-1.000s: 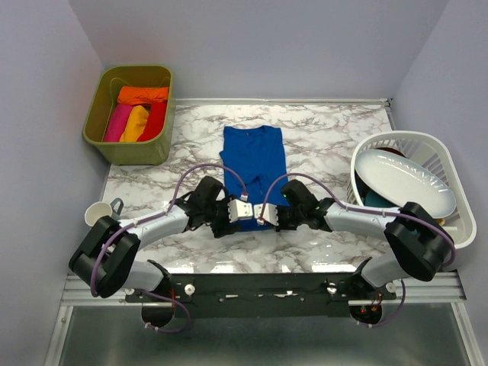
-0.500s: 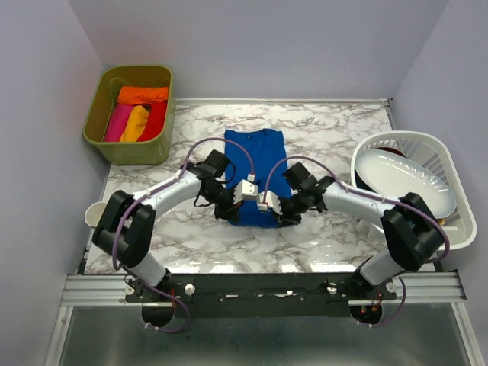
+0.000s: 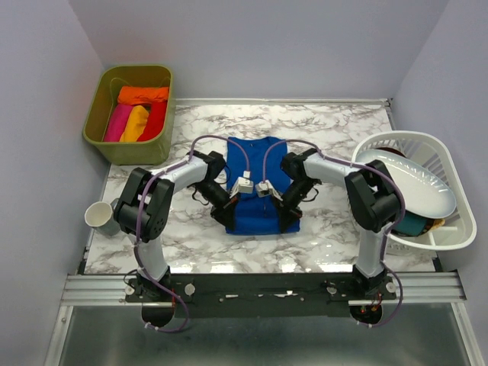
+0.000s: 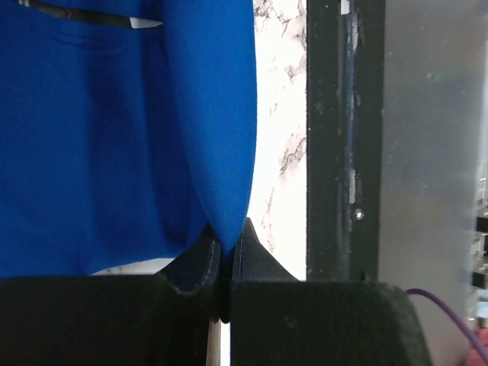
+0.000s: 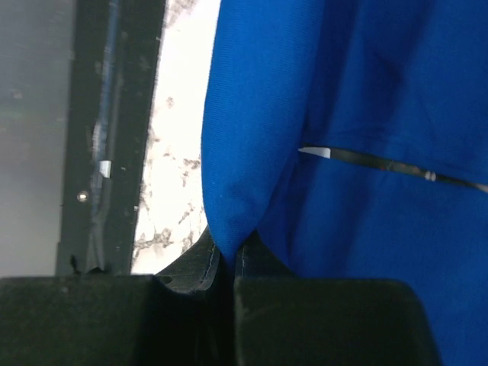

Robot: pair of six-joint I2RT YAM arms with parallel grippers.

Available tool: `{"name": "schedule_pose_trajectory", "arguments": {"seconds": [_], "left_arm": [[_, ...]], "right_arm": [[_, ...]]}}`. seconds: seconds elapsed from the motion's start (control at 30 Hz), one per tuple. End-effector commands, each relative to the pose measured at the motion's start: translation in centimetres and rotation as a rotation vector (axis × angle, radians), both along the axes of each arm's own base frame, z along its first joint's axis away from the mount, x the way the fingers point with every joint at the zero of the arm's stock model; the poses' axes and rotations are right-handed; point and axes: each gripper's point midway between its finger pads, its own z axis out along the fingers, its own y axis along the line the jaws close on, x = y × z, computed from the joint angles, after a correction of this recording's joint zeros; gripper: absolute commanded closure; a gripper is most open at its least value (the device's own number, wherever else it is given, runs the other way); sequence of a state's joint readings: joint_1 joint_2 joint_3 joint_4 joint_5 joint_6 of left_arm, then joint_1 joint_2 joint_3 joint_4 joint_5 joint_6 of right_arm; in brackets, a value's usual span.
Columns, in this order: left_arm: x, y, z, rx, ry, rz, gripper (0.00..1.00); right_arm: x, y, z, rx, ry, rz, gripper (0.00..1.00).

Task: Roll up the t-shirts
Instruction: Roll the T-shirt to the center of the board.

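Blue t-shirt (image 3: 263, 217): lies at the centre of the marble table (image 3: 335, 130), between the two arms, near edge gathered at the grippers. At far left, olive bin (image 3: 103, 99) holding the plain t-shirts (image 3: 137, 114), orange, pink, yellow and red, apparently rolled already; white cup (image 3: 97, 216) just beside the left arm. Left gripper (image 4: 229, 238): fingers pressed together on a raised fold of blue fabric at the garment's near left corner, cloth pinched between the pads and standing up from them in a ridge. Right gripper (image 5: 229, 248): same condition at the near right corner, fingers clamped on a fold, no gap visible. At far right, white basket (image 3: 450, 164) with a white plate (image 3: 404, 183), well apart from the work. Step judged as the start of the roll: near edge secured at both corners, no completed turn of fabric discernible from above. Next move calls for both grippers travelling together and level, carrying the gripped edge over the body of the shirt toward the far side, tension kept even so the first turn sits straight; uneven travel likely to skew the roll.
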State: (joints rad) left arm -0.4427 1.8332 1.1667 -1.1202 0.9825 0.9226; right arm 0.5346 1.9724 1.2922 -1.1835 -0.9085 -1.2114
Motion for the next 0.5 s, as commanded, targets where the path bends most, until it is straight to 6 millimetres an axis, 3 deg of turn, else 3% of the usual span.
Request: {"name": "schedule_pose_trajectory", "arguments": {"seconds": [0.0,0.13,0.3,0.47], "left_arm": [[0.0,0.4,0.1,0.031,0.127,0.065,1.0],[0.4,0.6,-1.3,0.073,0.201,0.079,1.0],[2.3,1.0,-3.3,0.142,0.178,0.126,0.99],[5.0,1.5,-4.7,0.21,0.176,0.212,0.84]], "right_arm": [[-3.6,-2.1,2.2,-0.121,0.326,-0.014,0.92],[-2.7,-2.3,0.9,-0.156,0.348,-0.021,0.92],[-1.1,-2.2,0.2,-0.17,0.364,-0.064,0.91],[-0.4,-2.7,-1.1,-0.231,0.408,-0.095,0.91]]}}
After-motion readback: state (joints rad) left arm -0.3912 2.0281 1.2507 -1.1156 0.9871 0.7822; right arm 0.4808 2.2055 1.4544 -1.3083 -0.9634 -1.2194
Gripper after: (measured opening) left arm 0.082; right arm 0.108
